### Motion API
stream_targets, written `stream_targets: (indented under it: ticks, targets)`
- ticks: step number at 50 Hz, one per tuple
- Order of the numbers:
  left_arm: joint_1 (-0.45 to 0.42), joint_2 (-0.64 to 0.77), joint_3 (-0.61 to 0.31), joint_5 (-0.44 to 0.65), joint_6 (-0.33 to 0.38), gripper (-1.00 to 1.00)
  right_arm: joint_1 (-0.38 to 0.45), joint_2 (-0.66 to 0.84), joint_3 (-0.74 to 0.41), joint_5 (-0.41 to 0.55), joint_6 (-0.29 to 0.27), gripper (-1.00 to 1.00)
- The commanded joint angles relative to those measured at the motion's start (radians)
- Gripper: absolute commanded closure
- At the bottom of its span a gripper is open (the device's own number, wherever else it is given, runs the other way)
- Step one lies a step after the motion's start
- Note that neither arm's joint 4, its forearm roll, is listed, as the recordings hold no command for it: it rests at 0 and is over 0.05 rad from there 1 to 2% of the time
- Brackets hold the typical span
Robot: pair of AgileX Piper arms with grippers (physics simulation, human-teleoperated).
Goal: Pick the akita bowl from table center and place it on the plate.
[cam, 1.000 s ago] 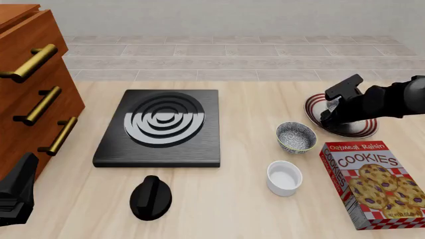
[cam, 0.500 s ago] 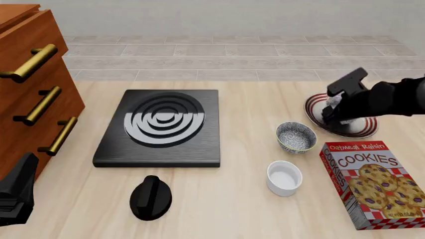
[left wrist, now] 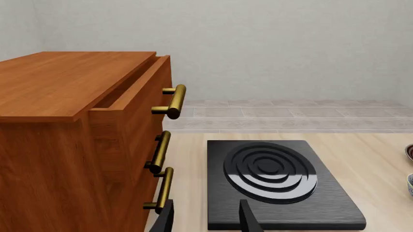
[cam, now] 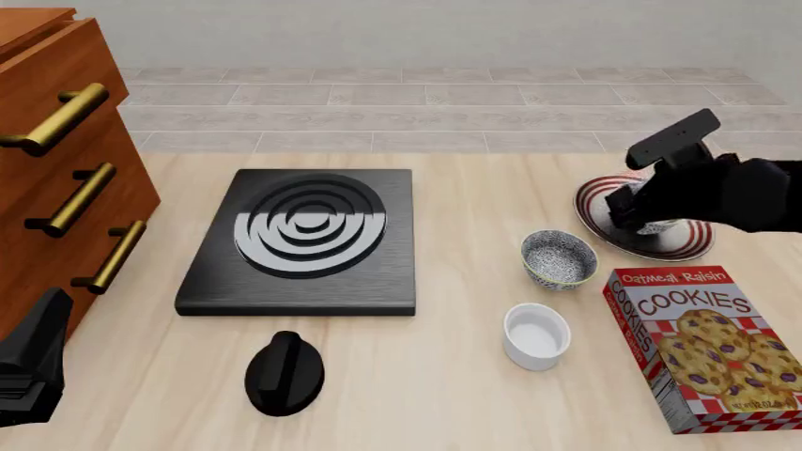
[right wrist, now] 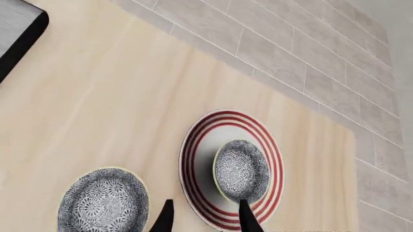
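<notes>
The akita bowl (right wrist: 241, 170) is seen resting inside the plate (right wrist: 193, 159) at far right, beneath the right gripper (right wrist: 204, 216) (jaws parted, empty), with a second speckled bowl on the table (cam: 501, 193) just left of the plate's rim.

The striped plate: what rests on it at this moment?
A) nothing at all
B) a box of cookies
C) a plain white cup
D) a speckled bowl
D: the right wrist view shows a speckled bowl sitting inside the red rings of the striped plate, while a second speckled bowl stands on the table beside the plate.
</notes>
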Motion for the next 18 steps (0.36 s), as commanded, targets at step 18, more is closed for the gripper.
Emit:
stream_targets:
  ticks: [18]
  targets:
    - [0.000,0.000,0.000,0.000,0.000,-1.00,0.042,-0.441,0.231,-0.095,0.072,-1.00]
